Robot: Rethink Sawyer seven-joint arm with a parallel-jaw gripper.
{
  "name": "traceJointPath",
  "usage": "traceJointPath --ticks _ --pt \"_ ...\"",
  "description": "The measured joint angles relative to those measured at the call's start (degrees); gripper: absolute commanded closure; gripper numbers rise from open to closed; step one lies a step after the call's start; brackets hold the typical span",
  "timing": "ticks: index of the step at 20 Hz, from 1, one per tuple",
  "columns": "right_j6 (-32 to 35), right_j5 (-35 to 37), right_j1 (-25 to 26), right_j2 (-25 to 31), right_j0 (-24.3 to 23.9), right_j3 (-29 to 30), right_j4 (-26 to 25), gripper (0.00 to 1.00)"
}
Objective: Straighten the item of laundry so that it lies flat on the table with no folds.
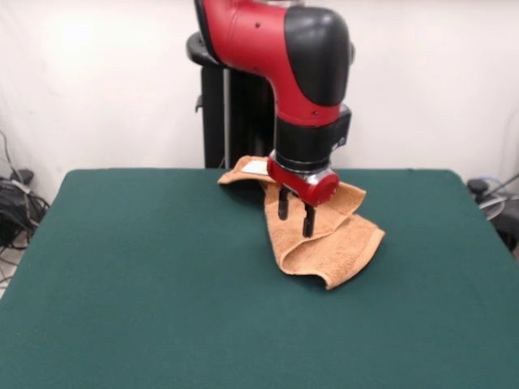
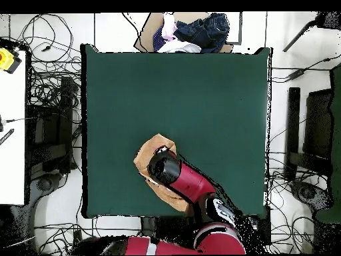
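Towel point(image 1: 324, 243) sits bunched on the surface point(image 1: 146, 275), its near lobe curled up at about 5 o'clock from the gripper point(image 1: 296, 212), a white label point(image 1: 255, 168) on the far flap at 11 o'clock. Gripper fingers hang fully open over the middle folds, gripping nothing I can see. My call: pinch one outer edge low, drag outward slowly, keeping cloth on the surface.

A pile of clothes point(image 2: 193, 32), dark blue with some white and pink, lies on the floor just beyond one table edge. Many black cables point(image 2: 50, 87) spread over the floor. A yellow object point(image 2: 6, 59) sits on a white side surface point(image 2: 12, 133).
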Motion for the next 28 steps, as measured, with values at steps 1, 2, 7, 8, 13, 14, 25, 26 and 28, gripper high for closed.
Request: traceJointPath --ticks 1,2,7,8,13,14,25,26,28 --pt "0.00 -0.30 0.53 0.00 -0.14 -0.01 -0.13 0.00" --pt "0.00 -0.58 0.97 0.00 -0.27 -0.02 -0.25 0.00" --pt "0.00 -3.06 4.19 0.02 -1.35 -0.12 -1.20 0.00" --pt "0.00 -3.31 4.44 0.02 -1.46 -0.15 -1.31 0.00" --pt "0.00 -4.03 4.80 0.29 -2.16 -0.50 -2.01 0.00" --pt "0.00 -4.03 4.80 0.37 -2.22 -0.50 -2.01 0.00" --pt "0.00 -4.04 3.86 0.65 -2.02 -0.49 -2.00 0.00" --pt "0.00 -4.04 3.61 0.65 -1.91 -0.49 -2.00 0.00" --pt "0.00 -4.03 2.64 0.66 -1.54 -0.48 -2.01 0.00"
